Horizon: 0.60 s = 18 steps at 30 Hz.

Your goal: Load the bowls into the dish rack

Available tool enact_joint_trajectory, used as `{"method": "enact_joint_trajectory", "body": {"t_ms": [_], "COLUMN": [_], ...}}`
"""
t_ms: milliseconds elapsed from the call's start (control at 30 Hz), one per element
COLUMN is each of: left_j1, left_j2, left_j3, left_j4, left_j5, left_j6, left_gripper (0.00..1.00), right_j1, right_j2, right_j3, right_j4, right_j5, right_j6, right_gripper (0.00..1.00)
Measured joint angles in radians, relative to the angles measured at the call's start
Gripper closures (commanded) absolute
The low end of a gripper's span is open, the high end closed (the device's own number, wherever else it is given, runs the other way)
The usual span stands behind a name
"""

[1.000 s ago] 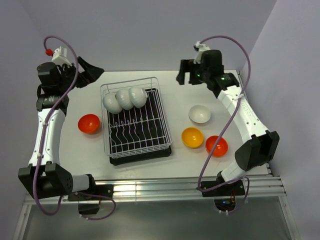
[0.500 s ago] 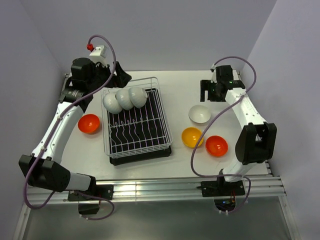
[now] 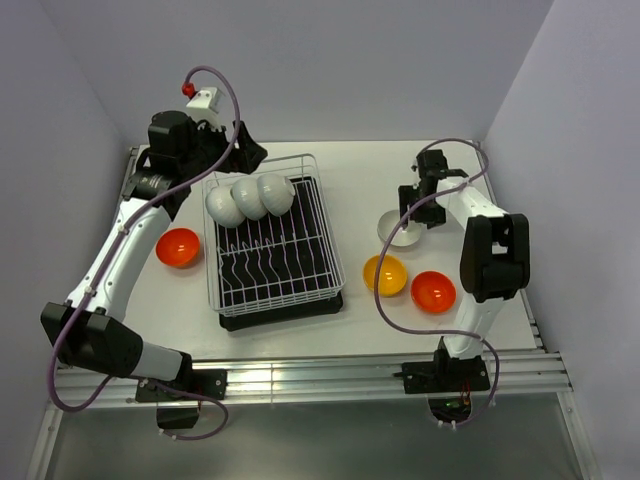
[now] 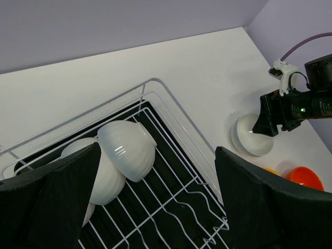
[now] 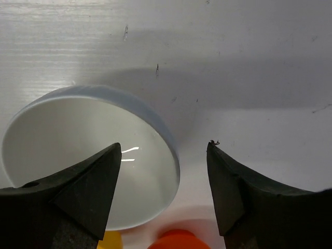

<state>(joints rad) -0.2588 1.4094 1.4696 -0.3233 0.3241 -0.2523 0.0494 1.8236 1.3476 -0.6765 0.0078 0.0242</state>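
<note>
Straddling the rim of a white bowl (image 5: 78,155) on the table (image 3: 350,190), the right gripper (image 5: 163,145) hangs with its fingers spread, clasping nothing. We see the left gripper (image 4: 155,150), likewise wide apart and empty, above the far end of the dish rack (image 3: 285,270), where three white bowls (image 3: 250,197) stand on edge. A red-orange bowl (image 3: 178,247) sits left of the rack; a yellow-orange bowl (image 3: 384,275) and a second red-orange bowl (image 3: 433,291) lie side by side to its right.

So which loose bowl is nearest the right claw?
The white bowl outside the rack: the open right claw hangs over its rim. The yellow bowl and the two red ones sit farther off.
</note>
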Motion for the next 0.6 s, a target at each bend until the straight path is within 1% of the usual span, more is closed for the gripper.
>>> {"method": "enact_joint_trajectory", "body": {"t_ms": [33, 100, 267, 300, 367, 400, 500, 533, 600], "left_j1": [0.000, -0.002, -0.006, -0.006, -0.007, -0.009, -0.014, -0.018, -0.026], "left_j2": [0.002, 0.009, 0.021, 0.022, 0.026, 0.030, 0.043, 0.048, 0.055], "left_j3": [0.001, 0.002, 0.002, 0.002, 0.003, 0.008, 0.021, 0.026, 0.035], "left_j4": [0.000, 0.000, 0.001, 0.000, 0.000, -0.002, -0.006, -0.008, -0.019], "left_j5": [0.000, 0.000, 0.000, 0.000, 0.000, 0.000, 0.003, 0.003, 0.004], "left_j6": [0.000, 0.000, 0.000, 0.000, 0.000, 0.001, 0.006, 0.010, 0.023], "left_gripper": [0.04, 0.05, 0.06, 0.06, 0.06, 0.06, 0.06, 0.07, 0.06], "right_j1": [0.000, -0.001, -0.006, -0.006, -0.009, -0.011, -0.024, -0.028, -0.038], "right_j2": [0.016, 0.042, 0.064, 0.064, 0.064, 0.064, 0.047, 0.037, 0.030], "right_j3": [0.000, -0.005, -0.034, -0.037, -0.040, -0.042, -0.043, -0.044, -0.044], "right_j4": [0.005, 0.010, 0.011, 0.013, 0.019, 0.022, 0.034, 0.034, 0.035], "right_j5": [-0.003, -0.014, -0.051, -0.060, -0.066, -0.075, -0.128, -0.126, -0.136], "right_j6": [0.003, 0.004, 0.011, 0.015, 0.021, 0.025, 0.039, 0.047, 0.052], "right_gripper": [0.31, 0.35, 0.56, 0.62, 0.71, 0.79, 0.92, 1.00, 1.00]}}
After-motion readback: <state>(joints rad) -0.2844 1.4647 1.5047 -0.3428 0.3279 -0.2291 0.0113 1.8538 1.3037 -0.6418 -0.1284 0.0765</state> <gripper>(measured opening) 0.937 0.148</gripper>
